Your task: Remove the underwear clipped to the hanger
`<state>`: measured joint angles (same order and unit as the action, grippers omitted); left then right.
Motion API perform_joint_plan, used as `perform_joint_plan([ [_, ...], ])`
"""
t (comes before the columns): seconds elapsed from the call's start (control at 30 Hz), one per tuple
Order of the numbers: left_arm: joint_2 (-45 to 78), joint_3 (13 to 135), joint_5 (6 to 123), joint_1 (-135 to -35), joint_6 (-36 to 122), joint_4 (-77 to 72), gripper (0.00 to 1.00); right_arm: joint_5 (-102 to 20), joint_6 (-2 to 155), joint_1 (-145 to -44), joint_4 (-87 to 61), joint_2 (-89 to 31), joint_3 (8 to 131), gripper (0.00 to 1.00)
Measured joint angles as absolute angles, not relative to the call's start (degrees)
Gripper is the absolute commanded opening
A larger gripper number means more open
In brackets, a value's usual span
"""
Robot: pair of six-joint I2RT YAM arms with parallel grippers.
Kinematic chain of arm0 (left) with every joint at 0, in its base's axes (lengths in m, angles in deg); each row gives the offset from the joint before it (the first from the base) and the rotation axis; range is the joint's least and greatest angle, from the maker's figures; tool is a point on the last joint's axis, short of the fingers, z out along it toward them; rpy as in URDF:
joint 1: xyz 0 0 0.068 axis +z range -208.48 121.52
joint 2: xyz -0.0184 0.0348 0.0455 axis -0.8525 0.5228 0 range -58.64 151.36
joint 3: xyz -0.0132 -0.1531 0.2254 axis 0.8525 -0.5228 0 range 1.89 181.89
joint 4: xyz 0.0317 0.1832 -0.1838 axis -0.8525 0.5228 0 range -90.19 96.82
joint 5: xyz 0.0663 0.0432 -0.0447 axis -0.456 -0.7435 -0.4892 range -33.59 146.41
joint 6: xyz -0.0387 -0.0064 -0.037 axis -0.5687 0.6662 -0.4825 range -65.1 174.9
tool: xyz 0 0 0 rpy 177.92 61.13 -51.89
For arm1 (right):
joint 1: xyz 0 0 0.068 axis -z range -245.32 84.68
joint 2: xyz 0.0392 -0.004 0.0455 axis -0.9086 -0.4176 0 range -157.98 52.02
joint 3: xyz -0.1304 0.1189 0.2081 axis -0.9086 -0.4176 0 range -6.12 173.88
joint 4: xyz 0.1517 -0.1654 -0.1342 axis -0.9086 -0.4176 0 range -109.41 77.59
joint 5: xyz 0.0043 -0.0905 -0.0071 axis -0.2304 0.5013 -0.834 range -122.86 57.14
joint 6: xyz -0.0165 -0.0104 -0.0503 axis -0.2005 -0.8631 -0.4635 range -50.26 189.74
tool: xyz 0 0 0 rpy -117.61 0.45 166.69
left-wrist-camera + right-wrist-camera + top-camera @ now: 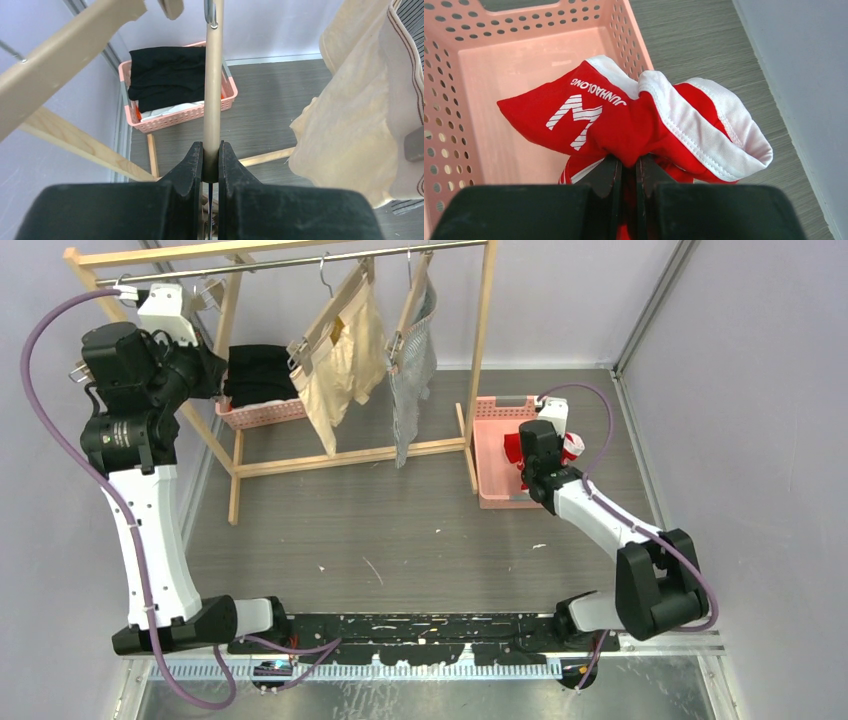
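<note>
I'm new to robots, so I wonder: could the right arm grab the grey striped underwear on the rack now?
Probably not yet. The right arm has its jaws shut on the red underwear at the pink basket, so it must let go first. The grey underwear hangs beyond the rack's post.

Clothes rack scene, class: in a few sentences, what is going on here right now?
The right gripper is shut on the red briefs, holding them over the pink basket. The left gripper is clamped on a bare wooden hanger. The cream briefs and the grey striped briefs hang clipped on the rack, not yet removed.
</note>
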<state>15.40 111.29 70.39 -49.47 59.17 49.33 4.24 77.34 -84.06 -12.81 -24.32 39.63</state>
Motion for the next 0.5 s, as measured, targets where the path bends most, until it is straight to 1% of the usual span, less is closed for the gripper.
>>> perform_joint_plan([
  [0.27, 14.5, 113.1, 69.5, -47.7, 59.3, 49.3, 0.00, 0.3, 78.0, -82.8, -11.5, -28.9, 39.6, 0.01],
  [0.5, 14.5, 113.3, 69.5, -45.9, 59.0, 48.9, 0.00, -1.3, 78.8, -82.1, -10.8, -29.7, 39.6, 0.01],
])
